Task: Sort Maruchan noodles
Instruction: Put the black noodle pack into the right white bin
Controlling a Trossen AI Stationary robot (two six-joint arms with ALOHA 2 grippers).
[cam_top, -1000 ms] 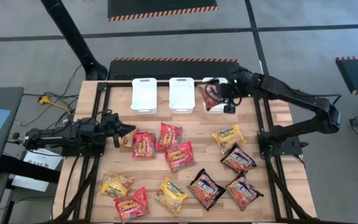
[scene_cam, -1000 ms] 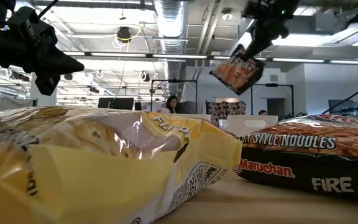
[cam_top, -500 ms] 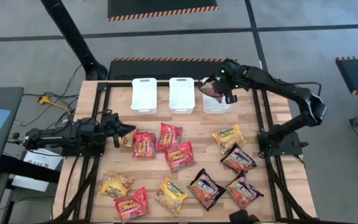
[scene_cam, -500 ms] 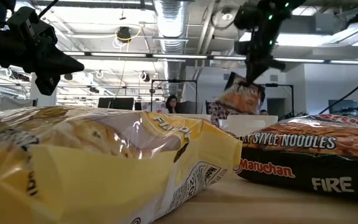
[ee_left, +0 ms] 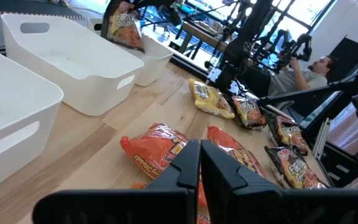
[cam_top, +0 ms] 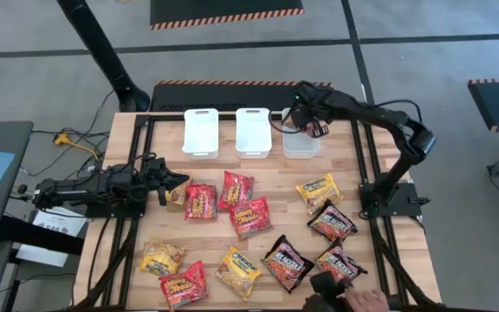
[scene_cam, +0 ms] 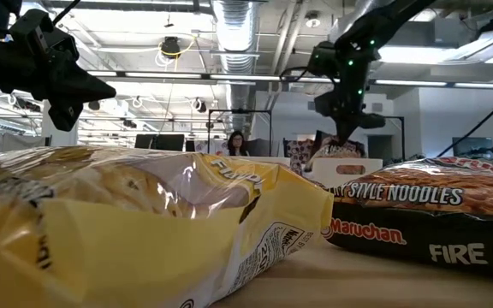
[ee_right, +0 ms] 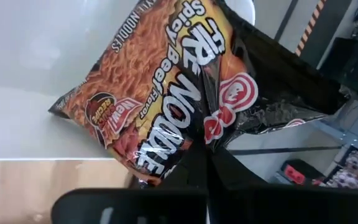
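Holding a dark packet (ee_right: 166,99) pinched tight, the right fingers (ee_right: 205,163) hung over the tub (cam_top: 301,145) just below. The left fingers (ee_left: 199,165) were shut, red packets (ee_left: 160,149) just ahead.

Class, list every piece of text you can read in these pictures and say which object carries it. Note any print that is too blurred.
"FIRE NOODLE", "Spicy Beef Flavor", "New!": the dark crinkly plastic packet pinched in the right gripper.
"STYLE NOODLES", "Maruchan", "FIRE N": the black packet lying on the table, low view.
"FLAVOR", partly legible: the yellow plastic packet nearest the low camera.
Print on the other packets in the high view is too small to read.
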